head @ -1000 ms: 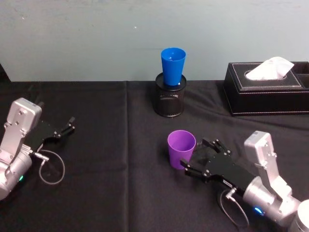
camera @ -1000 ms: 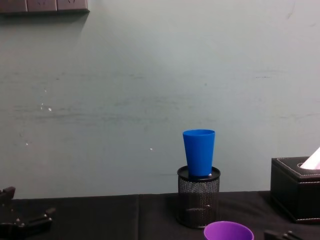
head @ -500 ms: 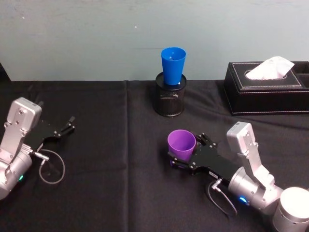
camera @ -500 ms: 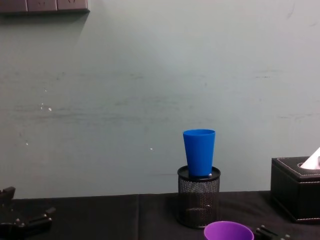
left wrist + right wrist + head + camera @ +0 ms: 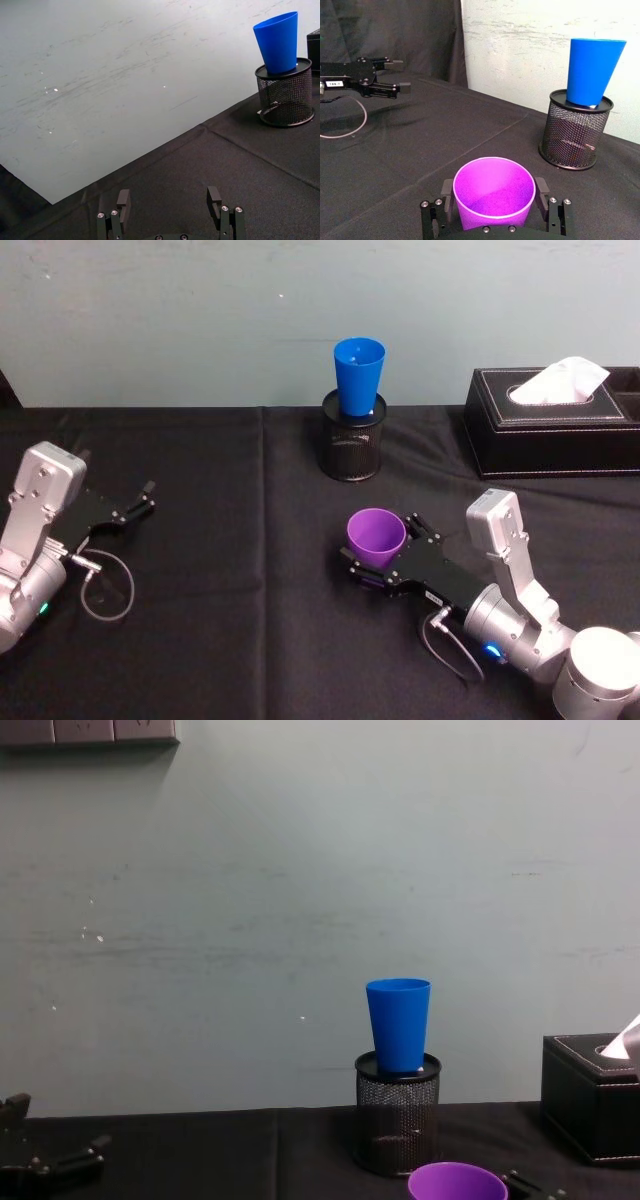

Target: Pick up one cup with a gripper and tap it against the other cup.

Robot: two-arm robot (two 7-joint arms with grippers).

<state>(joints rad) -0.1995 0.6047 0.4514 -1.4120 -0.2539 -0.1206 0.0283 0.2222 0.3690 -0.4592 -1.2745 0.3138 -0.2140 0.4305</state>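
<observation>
An upright purple tapered plastic tumbler (image 5: 376,537) is being straddled on the black-clothed counter (image 5: 230,540) by the right pincer (image 5: 382,546), its fingers apart and not yet clamped. The tumbler is being judged light, slippery and easily squashed, so it is probably best gripped gently at mid-wall. The left pincer (image 5: 135,508) is lying idle at far left, fingers spread.

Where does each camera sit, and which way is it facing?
Head: high, looking down at the table; both arms, right gripper straddling the purple cup, left gripper parked.
Chest: low, facing the wall; blue cup on the mesh holder, left gripper at the bottom corner.
Left wrist: past its own open fingers toward the blue cup.
Right wrist: past its open fingers flanking the purple cup.
Shared: all see the blue cup.
</observation>
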